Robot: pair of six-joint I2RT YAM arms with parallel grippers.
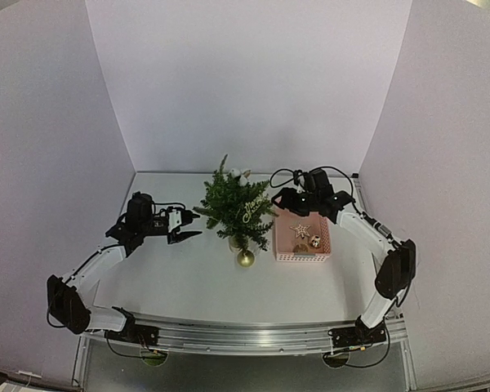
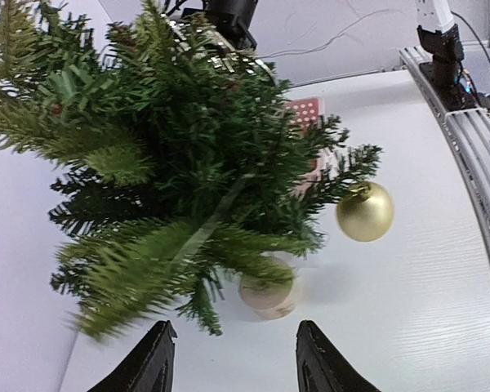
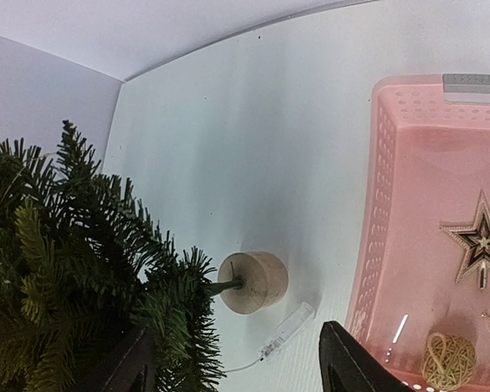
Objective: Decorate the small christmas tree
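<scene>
The small christmas tree (image 1: 235,208) stands mid-table on a pale round base (image 3: 257,282). A gold ball (image 1: 245,259) hangs from a low front branch, and it shows as a gold ball (image 2: 365,211) right of the tree (image 2: 188,147) in the left wrist view. A gold script ornament (image 1: 251,214) sits in the branches. My left gripper (image 1: 192,230) hovers just left of the tree, open (image 2: 233,359) and empty, facing the base (image 2: 265,296). My right gripper (image 1: 279,200) is at the tree's right side, open (image 3: 237,367), with branches (image 3: 57,245) against its left finger.
A pink basket (image 1: 302,258) right of the tree holds a star (image 3: 478,241) and a twine ball (image 3: 447,359). A clear light-string battery case (image 3: 286,322) lies on the table beside the base. White walls enclose the table on three sides.
</scene>
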